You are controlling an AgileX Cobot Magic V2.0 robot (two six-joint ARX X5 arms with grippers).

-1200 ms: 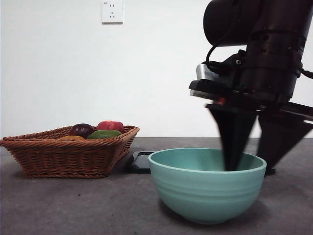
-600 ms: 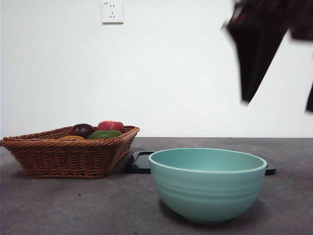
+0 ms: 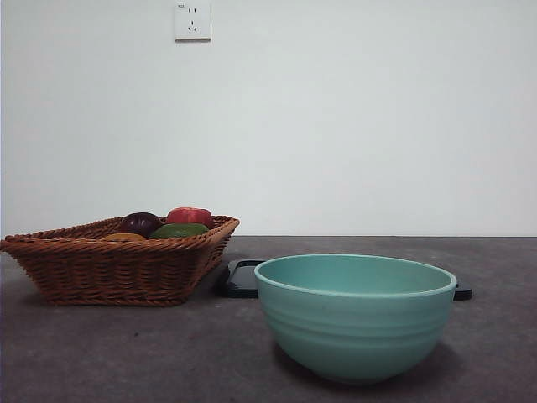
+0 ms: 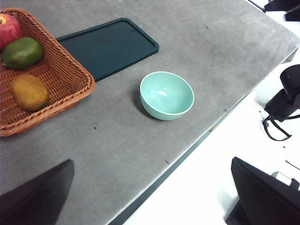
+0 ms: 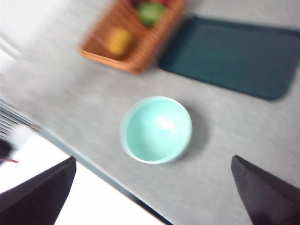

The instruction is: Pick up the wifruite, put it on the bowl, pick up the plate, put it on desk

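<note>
The wifruite (image 4: 29, 91), a small orange-yellow fruit, lies in the wicker basket (image 4: 70, 77); it also shows blurred in the right wrist view (image 5: 118, 41) and as a sliver in the front view (image 3: 123, 237). The pale teal bowl (image 3: 356, 315) stands empty on the desk (image 3: 126, 353), as both wrist views show (image 4: 167, 95) (image 5: 156, 130). The plate (image 4: 108, 47), a dark rectangular tray, lies flat behind the bowl (image 3: 242, 280) (image 5: 234, 56). My left gripper (image 4: 150, 197) and right gripper (image 5: 152, 197) both hang high above the desk, open and holding nothing.
The basket (image 3: 109, 264) at the left also holds a green fruit (image 4: 22, 52), a red fruit (image 4: 8, 29) and a dark purple fruit (image 3: 139, 223). The desk's edge (image 4: 197, 140) runs close to the bowl. A wall socket (image 3: 192, 19) is on the back wall.
The arm whose open jaws reached down at the bowl has risen up and to the right, leaving the front view. Bowl, basket and plate have not moved.
</note>
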